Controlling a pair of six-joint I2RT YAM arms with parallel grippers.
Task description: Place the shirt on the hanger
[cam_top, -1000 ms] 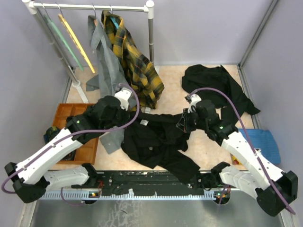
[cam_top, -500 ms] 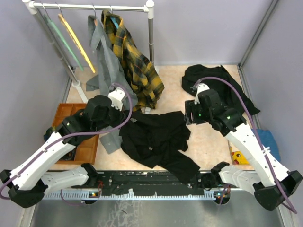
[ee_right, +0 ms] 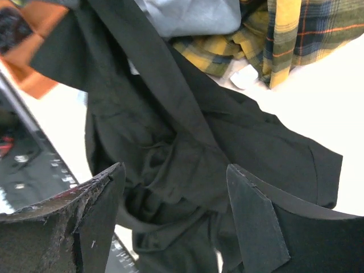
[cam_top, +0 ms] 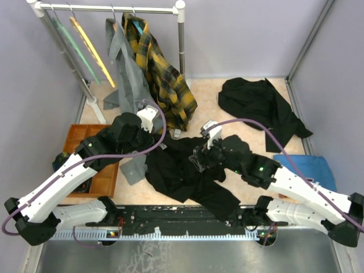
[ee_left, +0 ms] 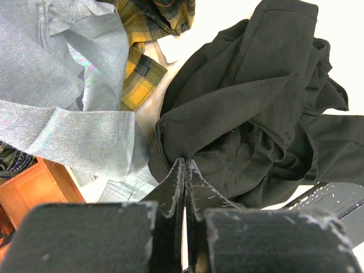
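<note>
2 arms: the left arm (cam_top: 68,176) and the right arm (cam_top: 296,187) both reach in from the near edge and meet over the shirt (cam_top: 181,177).
shirt: plain black, crumpled in a loose heap on the table (cam_top: 207,96) at its near middle; 1 long fold trails toward the near edge.
left gripper (ee_left: 183,163): fingers pressed flat together with a fold at the shirt's left edge caught at their tips — the cloth rises in a small peak there, just beside the hem of the grey shirt (ee_left: 68,114).
right gripper (ee_right: 173,170): fingers spread wide apart, hanging over the bunched middle of the shirt; whether the tips touch the cloth cannot be told.
hanger (cam_top: 91,51): slim and yellow, hung by its hook on the rail (cam_top: 114,8) at the far left, slanting down, well apart from the shirt.
pale green hanger (cam_top: 75,52): just beside the yellow one, on its left, at the same slant.
grey shirt: hangs from the rail, its lower part reaching down next to the left arm.
plaid shirt (cam_top: 165,79): yellow and black, hangs beside the grey shirt, its hem near the black shirt's far edge.
other black garment (cam_top: 256,102): heaped at the far right of the table, apart from the shirt.
orange tray (cam_top: 85,135): at the left, partly under the left arm.
</note>
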